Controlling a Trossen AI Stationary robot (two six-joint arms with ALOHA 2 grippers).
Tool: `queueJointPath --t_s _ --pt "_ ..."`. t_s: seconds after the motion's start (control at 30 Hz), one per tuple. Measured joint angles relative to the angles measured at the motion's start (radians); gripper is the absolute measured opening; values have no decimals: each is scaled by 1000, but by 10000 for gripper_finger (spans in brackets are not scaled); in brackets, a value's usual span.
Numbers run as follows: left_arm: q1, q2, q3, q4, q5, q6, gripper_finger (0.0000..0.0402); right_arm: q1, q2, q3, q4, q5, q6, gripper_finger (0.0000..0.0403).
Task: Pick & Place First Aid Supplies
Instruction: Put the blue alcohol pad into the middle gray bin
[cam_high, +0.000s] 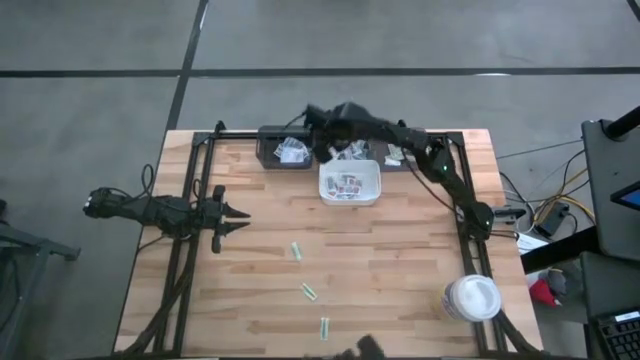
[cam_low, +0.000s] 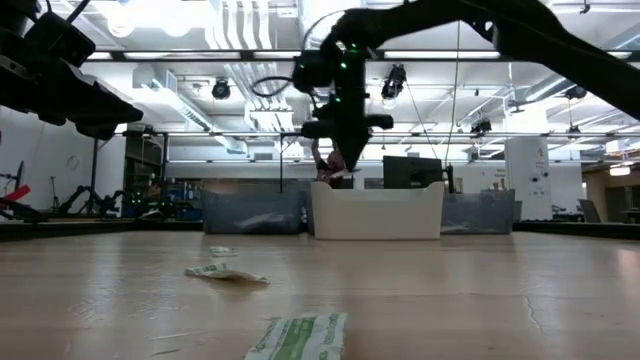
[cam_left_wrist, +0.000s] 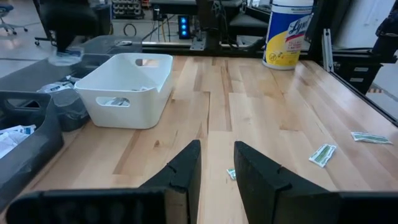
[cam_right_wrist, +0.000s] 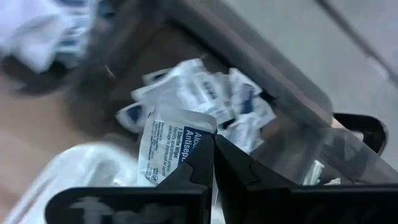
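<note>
Presently a blue-printed packet (cam_right_wrist: 166, 146) is clamped in the right gripper (cam_right_wrist: 212, 155) at twelve o'clock, carry step underway; release over the dark middle bin is judged next, left gripper (cam_high: 238, 219) idle, parted, empty.

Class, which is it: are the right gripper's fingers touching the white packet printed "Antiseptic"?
Touching. The right wrist view shows the right gripper with its fingers shut on the packet, pinching its edge.

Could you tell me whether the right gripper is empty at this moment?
No, the right gripper is shut on an antiseptic wipe packet, pinched by its edge above the dark bin of packets.
</note>
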Motion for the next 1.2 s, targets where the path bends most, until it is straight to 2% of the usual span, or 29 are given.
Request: queueJointPath --t_s 0.2,0.37,0.5,0.67,0.97,1.2 --pt "0 0 0 0 0 0 94 -125 0 0 0 -98 -5 8" --pt "0 0 0 5 0 0 94 -181 0 -11 3 -211 -59 8" --pt "0 0 0 6 0 0 94 -181 0 -52 14 -190 -79 8" --pt "0 0 -1 8 -12 0 94 -169 0 -131 40 -160 -197 8" --pt "0 0 -1 16 -55 1 94 -169 0 -179 83 -160 -325 11" --pt "0 0 -1 16 -56 1 94 -168 0 -191 116 -161 -369 56"
